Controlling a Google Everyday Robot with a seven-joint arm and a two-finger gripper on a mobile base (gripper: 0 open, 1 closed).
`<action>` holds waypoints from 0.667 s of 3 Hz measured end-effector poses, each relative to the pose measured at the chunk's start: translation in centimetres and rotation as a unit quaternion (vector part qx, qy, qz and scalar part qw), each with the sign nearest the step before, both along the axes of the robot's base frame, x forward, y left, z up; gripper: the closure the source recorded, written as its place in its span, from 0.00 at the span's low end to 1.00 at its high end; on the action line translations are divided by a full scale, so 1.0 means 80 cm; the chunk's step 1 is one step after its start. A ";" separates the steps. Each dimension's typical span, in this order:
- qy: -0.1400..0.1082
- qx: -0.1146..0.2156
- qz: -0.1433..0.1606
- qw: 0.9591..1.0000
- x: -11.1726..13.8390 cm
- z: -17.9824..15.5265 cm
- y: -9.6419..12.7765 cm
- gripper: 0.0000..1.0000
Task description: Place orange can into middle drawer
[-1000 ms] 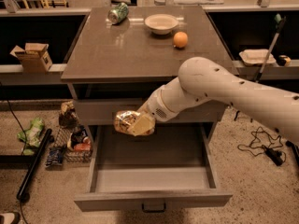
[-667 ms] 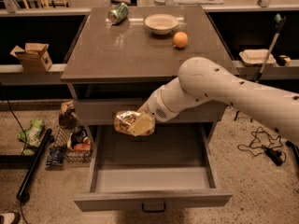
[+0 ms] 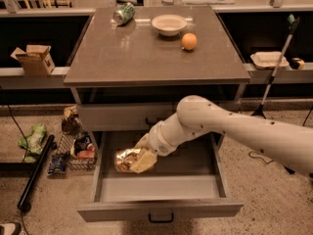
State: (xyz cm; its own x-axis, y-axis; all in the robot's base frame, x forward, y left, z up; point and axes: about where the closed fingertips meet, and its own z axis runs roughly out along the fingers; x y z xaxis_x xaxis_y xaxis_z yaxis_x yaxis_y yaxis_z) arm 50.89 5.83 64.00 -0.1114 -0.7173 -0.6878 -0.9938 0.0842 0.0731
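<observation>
Fingers [image 3: 145, 162] of the gripper [image 3: 138, 160] are seen clamped on the orange can [image 3: 124, 159], held inside the open middle drawer [image 3: 195, 209], left-rear, w/ contact to its floor not determinable. Placing step is judged underway; next, can must be set down, grip released & arm [image 3: 234, 126] withdrawn clear of the drawer front.

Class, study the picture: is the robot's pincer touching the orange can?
Touching. The camera view shows the pincer clasping the orange can, its fingers pressed against the can's side, above the open middle drawer.
</observation>
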 end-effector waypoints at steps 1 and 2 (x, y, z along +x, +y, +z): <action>0.013 0.006 0.040 0.999 -0.010 -0.072 0.022 1.00; 0.016 -0.001 0.027 1.000 0.001 -0.126 0.040 1.00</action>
State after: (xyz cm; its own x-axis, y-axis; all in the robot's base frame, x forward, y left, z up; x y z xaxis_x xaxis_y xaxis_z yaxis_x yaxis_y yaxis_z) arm 50.98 9.04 53.94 -0.0944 -0.7237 -0.6836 -0.9940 0.0305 0.1051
